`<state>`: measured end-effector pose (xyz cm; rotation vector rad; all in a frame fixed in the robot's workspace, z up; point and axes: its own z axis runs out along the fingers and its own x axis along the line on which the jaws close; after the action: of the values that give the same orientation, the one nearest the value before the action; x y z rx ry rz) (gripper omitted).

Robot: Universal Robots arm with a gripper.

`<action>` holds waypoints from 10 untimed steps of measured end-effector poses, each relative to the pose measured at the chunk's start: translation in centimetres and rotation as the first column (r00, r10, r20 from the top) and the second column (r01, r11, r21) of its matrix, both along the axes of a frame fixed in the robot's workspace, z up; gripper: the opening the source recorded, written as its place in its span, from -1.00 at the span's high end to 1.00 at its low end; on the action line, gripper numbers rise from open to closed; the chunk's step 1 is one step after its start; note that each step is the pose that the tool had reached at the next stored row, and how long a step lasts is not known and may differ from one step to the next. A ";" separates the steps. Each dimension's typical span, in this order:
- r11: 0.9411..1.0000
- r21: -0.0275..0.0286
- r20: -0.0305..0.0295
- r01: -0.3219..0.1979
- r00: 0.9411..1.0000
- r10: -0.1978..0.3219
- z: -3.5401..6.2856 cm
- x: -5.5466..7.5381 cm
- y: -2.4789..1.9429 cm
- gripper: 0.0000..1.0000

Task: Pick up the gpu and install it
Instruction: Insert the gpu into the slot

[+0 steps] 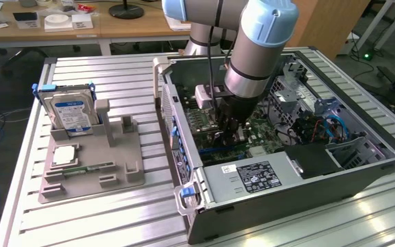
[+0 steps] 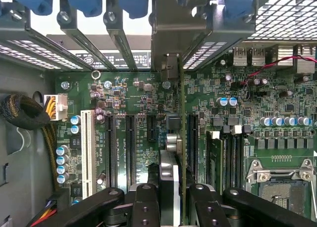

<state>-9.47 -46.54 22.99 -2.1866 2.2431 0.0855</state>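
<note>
- While the gpu [image 2: 181, 138] stands on edge inside the open computer case [image 1: 362, 170], it appears in the wrist view as a thin vertical strip running from between the fingers out toward the slotted rear wall of the case, its pale bracket [image 2: 171, 39] seated against that wall.
- Its long axis lies along the expansion slots [image 2: 120, 148] of the motherboard [image 2: 237, 113], parallel to them, and its lower edge sits at, or just above, one slot; whether it is fully seated cannot be told.
- The card lies directly under the claw, in line with the wrist, so the relation that matters is straight down along the card's edge into the slot.
- The gripper [image 2: 171, 197] is clamped on the gpu, a dark finger [image 2: 146, 207] pressing each face of the card near its top edge.
- In the exterior view the arm [image 1: 259, 56] reaches steeply down into the middle of the case, the gripper [image 1: 228, 135] low over the green board.
- Well apart on the exterior view's left, a grey parts tray [image 1: 125, 177] carries the hard drive [image 1: 70, 113] and a small memory stick [image 1: 88, 169]; its card stand [image 1: 125, 126] is bare.
</note>
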 end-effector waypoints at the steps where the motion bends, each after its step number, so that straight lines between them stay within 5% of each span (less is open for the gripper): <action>1: 1.000 0.000 0.000 0.000 1.000 0.000 0.01 0.0 0.00 0.44; 10: 1.000 0.000 0.000 0.000 1.000 0.000 0.03 0.0 0.08 0.44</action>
<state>-9.48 -46.46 23.02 -2.1867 2.2433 0.0854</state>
